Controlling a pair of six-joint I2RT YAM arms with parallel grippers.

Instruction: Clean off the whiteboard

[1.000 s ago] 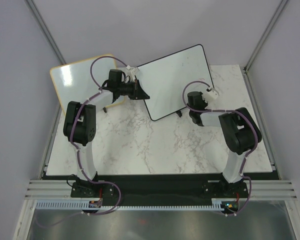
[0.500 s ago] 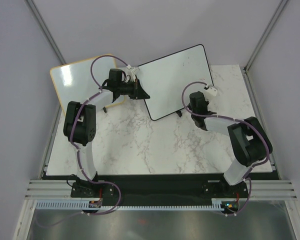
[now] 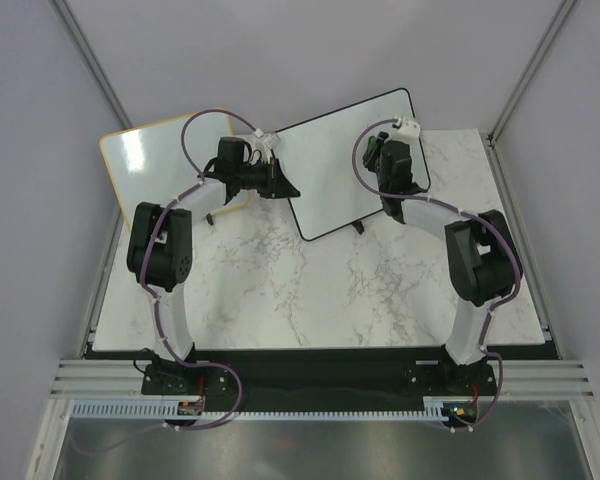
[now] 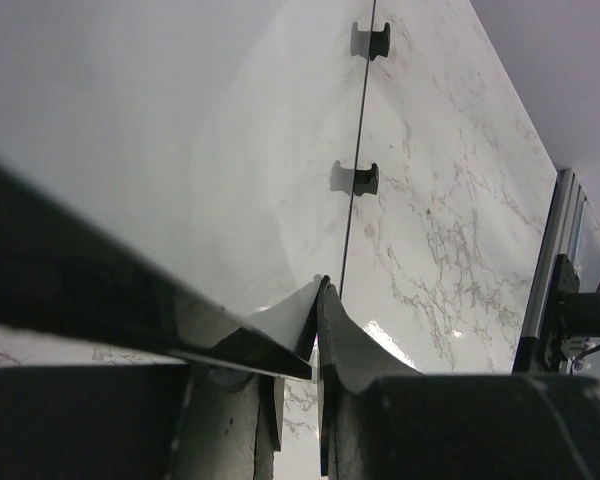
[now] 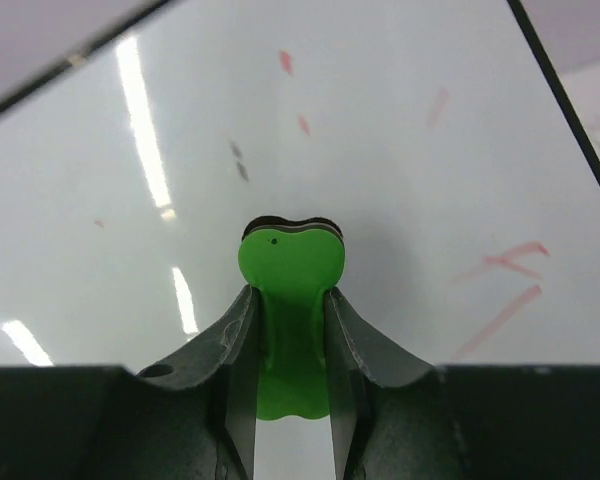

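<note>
The whiteboard (image 3: 345,160), white with a thin black frame, stands tilted at the back middle of the table. My left gripper (image 3: 283,185) is shut on its left edge; the left wrist view shows the jaws (image 4: 318,295) pinching the frame, and the two black feet (image 4: 355,178) beyond. My right gripper (image 3: 386,162) is over the board's upper right, shut on a green eraser (image 5: 290,290) pressed against the board surface (image 5: 400,180). Faint red strokes (image 5: 505,260) and small dark flecks (image 5: 238,160) show on the board around the eraser.
A second white board with a light wooden frame (image 3: 160,160) leans at the back left, behind my left arm. The marble table top (image 3: 310,290) lies in front of both boards. Grey walls close in the back and sides.
My right arm has swung up from the board's lower right edge to its upper right part, carrying the eraser onto the surface. The left arm and the board have not moved.
</note>
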